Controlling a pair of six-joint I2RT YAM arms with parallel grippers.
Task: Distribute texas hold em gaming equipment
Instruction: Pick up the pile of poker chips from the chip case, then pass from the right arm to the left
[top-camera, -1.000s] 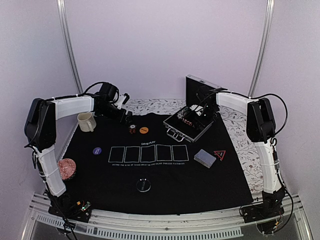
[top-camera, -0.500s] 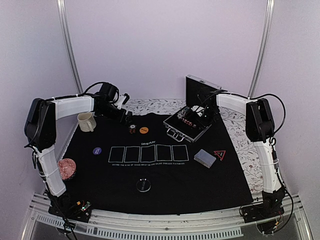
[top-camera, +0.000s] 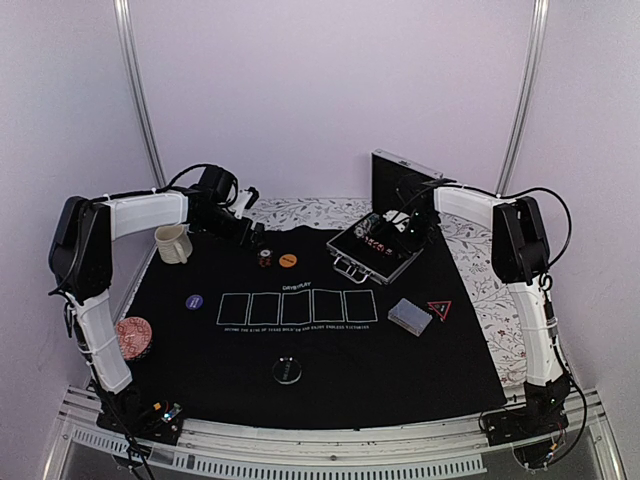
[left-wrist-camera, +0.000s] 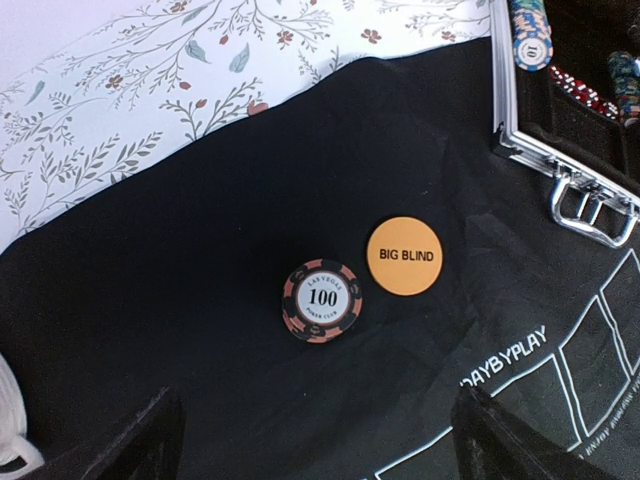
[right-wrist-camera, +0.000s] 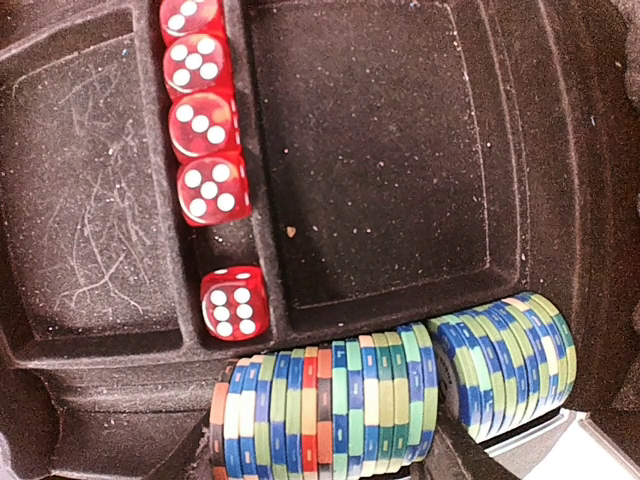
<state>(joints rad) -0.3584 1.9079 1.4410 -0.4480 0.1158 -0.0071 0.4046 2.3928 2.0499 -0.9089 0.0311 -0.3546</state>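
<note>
step: fetching poker chips out of the case (top-camera: 345, 262) to deal onto the black mat (top-camera: 330, 360)
right hand (right-wrist-camera: 325, 455): down inside the case, fingers (right-wrist-camera: 455, 455) standing at either end of the long chip row (right-wrist-camera: 325, 410), roughly half open; cannot tell if it grips yet
short chip row (right-wrist-camera: 510, 360): just beside the long one, outside the fingers
red dice (right-wrist-camera: 210, 130): in their slot next to the chips, untouched
left hand (left-wrist-camera: 320, 440): spread wide, holding nothing, hovering over the chip stack (left-wrist-camera: 320, 300)
orange disc (left-wrist-camera: 403, 256): on the mat just beside that stack
card deck (top-camera: 410, 316): on the mat, right side, triangle marker (top-camera: 439, 309) beside it
purple disc (top-camera: 193, 299): mat, left side
black-and-white disc (top-camera: 286, 371): mat, near edge
next, my guess: squeeze the row firm, lift straight up, carry to a player spot
risk: edge-on chips may fan out and drop
</note>
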